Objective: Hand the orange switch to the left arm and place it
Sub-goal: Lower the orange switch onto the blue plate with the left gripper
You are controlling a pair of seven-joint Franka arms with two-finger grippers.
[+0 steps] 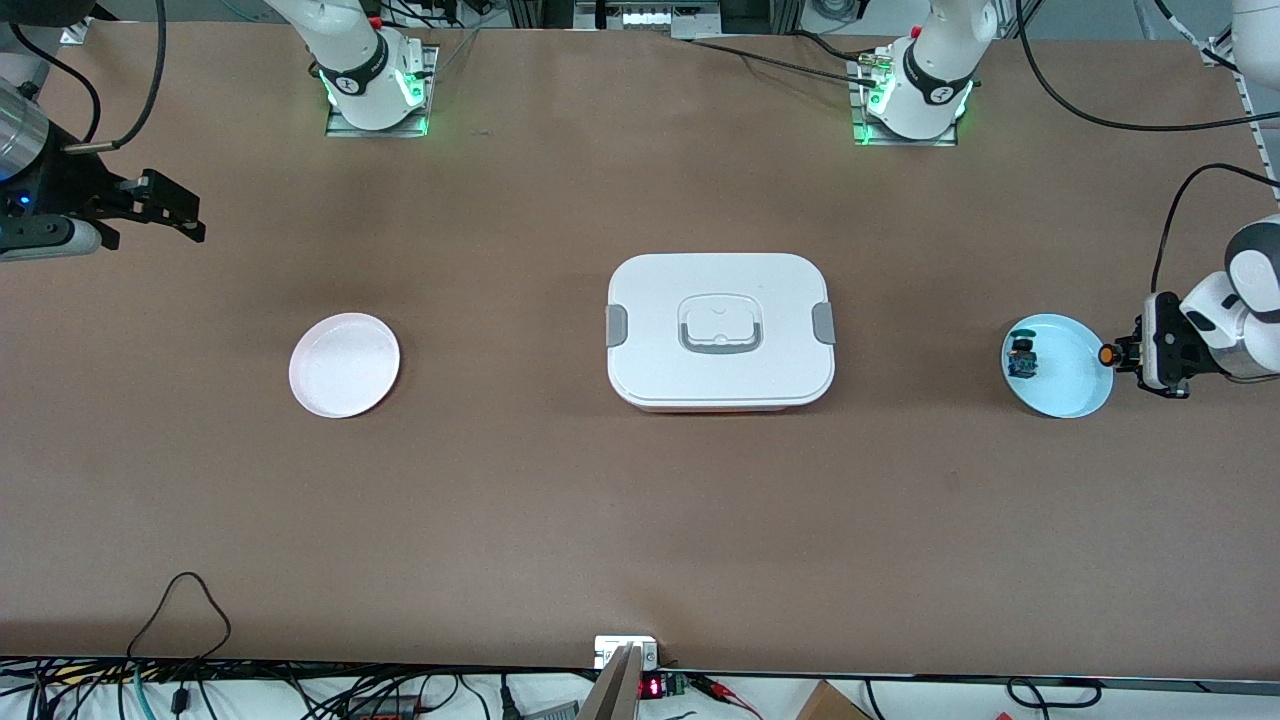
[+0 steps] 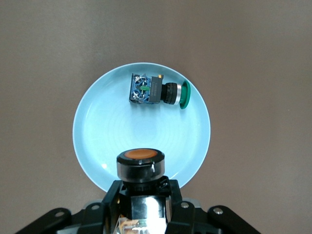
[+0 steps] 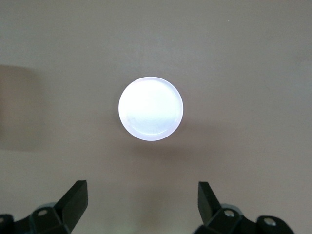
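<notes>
My left gripper (image 1: 1122, 355) is shut on the orange switch (image 1: 1108, 354), a black cylinder with an orange cap. It holds the switch in the air over the edge of the light blue plate (image 1: 1070, 395) at the left arm's end of the table. In the left wrist view the orange switch (image 2: 140, 163) sits between the fingers (image 2: 111, 197) above the blue plate (image 2: 105, 134). The white box (image 1: 720, 330) with grey latches stands at the table's middle. My right gripper (image 1: 185, 210) is open and empty, up in the air at the right arm's end; its fingertips (image 3: 75, 197) show wide apart.
A small switch with a green cap and blue body (image 1: 1022, 357) lies in the blue plate, as the left wrist view (image 2: 156, 91) also shows. An empty white plate (image 1: 344, 364) lies toward the right arm's end, seen under the right gripper (image 3: 151, 108). Cables run along the table's edges.
</notes>
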